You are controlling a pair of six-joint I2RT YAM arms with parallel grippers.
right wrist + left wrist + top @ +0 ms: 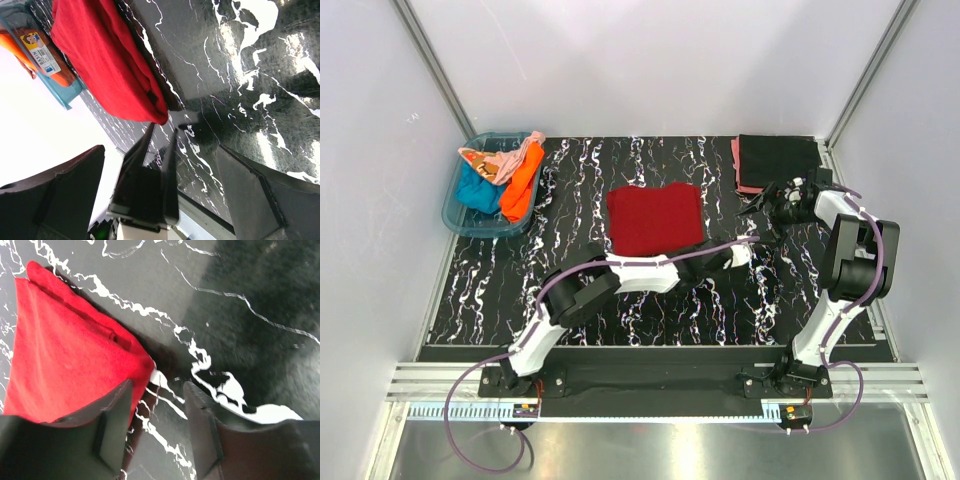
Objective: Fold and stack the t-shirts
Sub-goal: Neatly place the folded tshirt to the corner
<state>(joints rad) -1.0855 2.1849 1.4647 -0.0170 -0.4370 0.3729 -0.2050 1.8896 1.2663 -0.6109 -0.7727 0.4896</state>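
Note:
A folded dark red t-shirt point(655, 218) point(65, 355) point(110, 65) lies flat mid-table. My left gripper point(715, 255) point(159, 387) sits low at its near right corner, open, with only table between the fingers; one finger point(112, 420) overlaps the cloth edge. My right gripper point(757, 208) point(160, 150) hovers wide open and empty to the right, facing the left gripper's fingers point(150, 170). A folded black t-shirt point(778, 160) lies on a salmon pink one point(735, 165) at the back right. Teal point(475, 192), orange point(523, 180) and pale peach point(505, 160) t-shirts are bunched in the tub.
The blue plastic tub point(455, 215) point(60, 92) stands at the back left corner. White walls close in the table on three sides. The left arm point(620, 275) stretches across the near half of the black marbled tabletop point(570, 180).

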